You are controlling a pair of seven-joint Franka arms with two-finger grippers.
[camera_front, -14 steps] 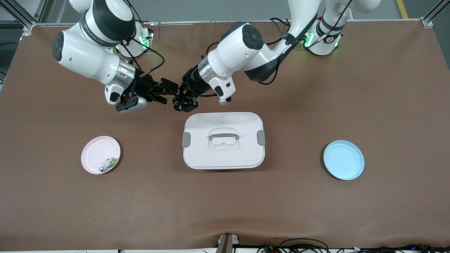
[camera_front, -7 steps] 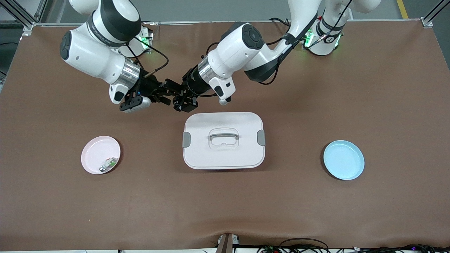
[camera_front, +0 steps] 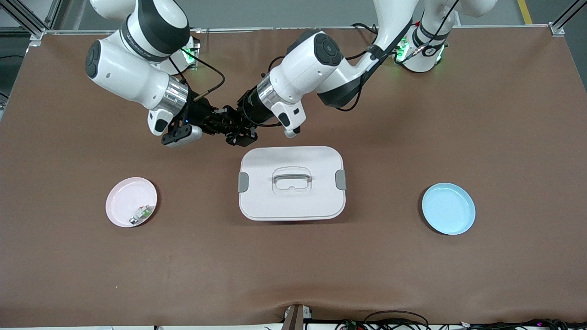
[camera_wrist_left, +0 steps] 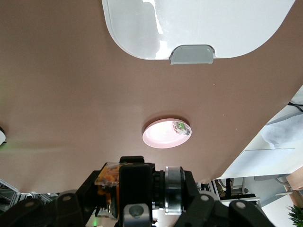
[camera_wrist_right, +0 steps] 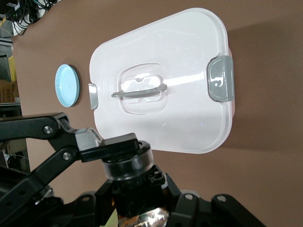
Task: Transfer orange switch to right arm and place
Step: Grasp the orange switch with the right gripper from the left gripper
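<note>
My left gripper (camera_front: 237, 131) is shut on the orange switch and holds it in the air over bare table, just off the white container's edge on the robots' side. In the left wrist view the switch's orange cap (camera_wrist_left: 108, 174) shows between the left gripper's (camera_wrist_left: 137, 189) fingers. My right gripper (camera_front: 224, 123) meets the left one tip to tip. It is shut, with a finger on each side of the switch's black body. In the right wrist view the switch (camera_wrist_right: 129, 165) sits just above the right gripper (camera_wrist_right: 139, 198), with a left finger (camera_wrist_right: 113, 143) on its end.
A white lidded container (camera_front: 291, 183) with a handle stands mid-table. A pink plate (camera_front: 124, 195) holding a small green-and-white part (camera_front: 143, 212) lies toward the right arm's end. A blue plate (camera_front: 448, 208) lies toward the left arm's end.
My right gripper has moved toward the left gripper and now grips the switch. The left gripper has stayed almost still with the switch.
</note>
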